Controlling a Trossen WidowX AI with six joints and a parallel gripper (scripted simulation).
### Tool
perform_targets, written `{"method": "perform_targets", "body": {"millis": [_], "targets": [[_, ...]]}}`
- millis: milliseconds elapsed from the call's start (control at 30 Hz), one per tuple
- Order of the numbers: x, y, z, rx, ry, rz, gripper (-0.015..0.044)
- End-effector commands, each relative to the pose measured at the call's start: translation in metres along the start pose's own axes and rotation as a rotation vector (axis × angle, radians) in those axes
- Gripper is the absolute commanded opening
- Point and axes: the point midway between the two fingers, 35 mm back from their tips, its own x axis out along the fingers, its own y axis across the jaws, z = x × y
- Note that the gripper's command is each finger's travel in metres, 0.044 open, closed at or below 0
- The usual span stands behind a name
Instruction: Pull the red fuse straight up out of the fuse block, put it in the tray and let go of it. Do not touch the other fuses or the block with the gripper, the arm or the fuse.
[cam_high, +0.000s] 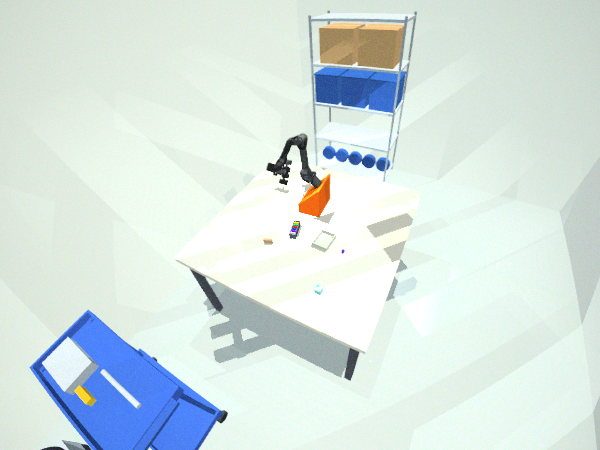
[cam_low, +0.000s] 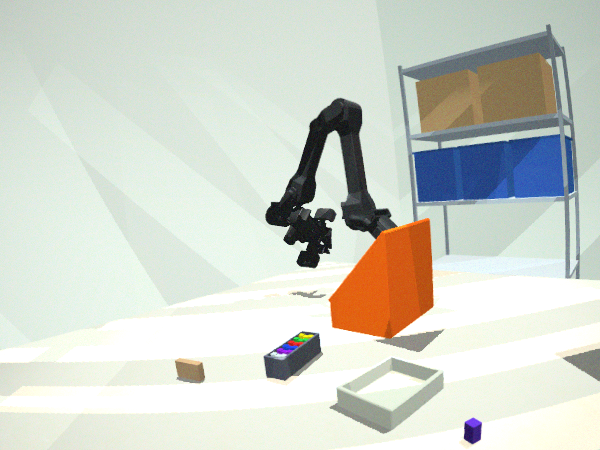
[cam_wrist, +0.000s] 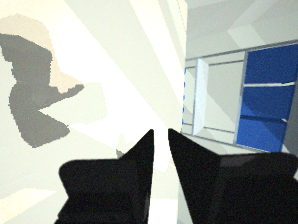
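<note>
While the red fuse sits in its block,
the empty hand hangs near the desk's back edge, fingers slightly apart.

Pale walls, slanted bands of light and shade. Metal shelf rack: brown boxes above blue bins. White-topped desk, dark legs; blue cart well apart, on pale floor.
</note>
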Motion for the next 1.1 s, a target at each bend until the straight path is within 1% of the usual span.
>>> {"method": "perform_targets", "body": {"millis": [0,133,300,433,533,633,767,833,967,1067], "targets": [[-0.018,0.058,0.015,-0.302,-0.056,0.173,0.0068],[-0.043,0.109,0.016,-0.632,-0.131,0.292,0.0068],[-0.091,0.176,0.003,-1.107,-0.289,0.421,0.0068],[-0.138,0.221,-0.021,-1.488,-0.456,0.481,0.0068],[-0.171,0.243,-0.045,-1.677,-0.566,0.535,0.0068],[-0.196,0.257,-0.065,-1.849,-0.665,0.547,0.0068],[-0.234,0.274,-0.099,-2.152,-0.846,0.502,0.0068],[-0.256,0.280,-0.124,-2.342,-0.971,0.446,0.0068],[-0.296,0.285,-0.177,-2.699,-1.234,0.267,0.0068],[-0.317,0.282,-0.213,-2.905,-1.405,0.098,0.0068]]}}
